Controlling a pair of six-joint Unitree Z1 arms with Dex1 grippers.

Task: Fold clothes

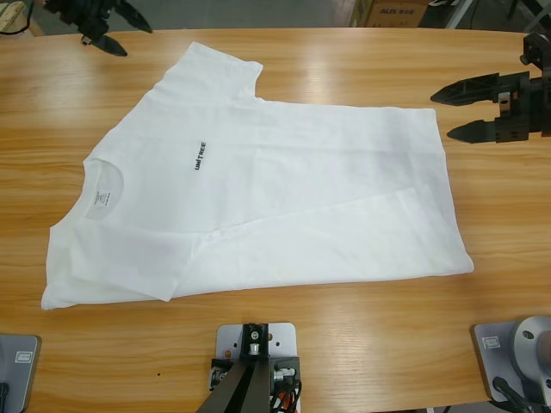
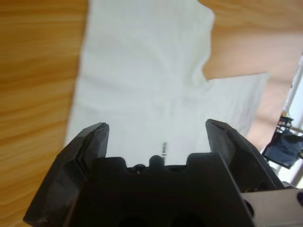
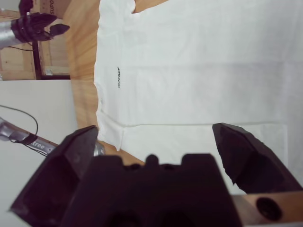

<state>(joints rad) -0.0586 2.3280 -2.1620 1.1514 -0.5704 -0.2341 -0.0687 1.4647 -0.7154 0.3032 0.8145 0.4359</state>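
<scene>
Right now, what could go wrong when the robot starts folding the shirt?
The T-shirt lies crooked on the table, with one sleeve already folded over, so folds may come out uneven. One hem corner sits close to the right gripper; dragging could bunch the cloth. Both open grippers, one top left and one at the right, might pinch only one layer.

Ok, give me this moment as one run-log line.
T-shirt: flat on table, one sleeve folded in | left hand: open, above shirt, empty | right hand: open, above shirt, empty

White T-shirt (image 1: 284,189) flat on table, collar left, seemingly partly folded
</scene>
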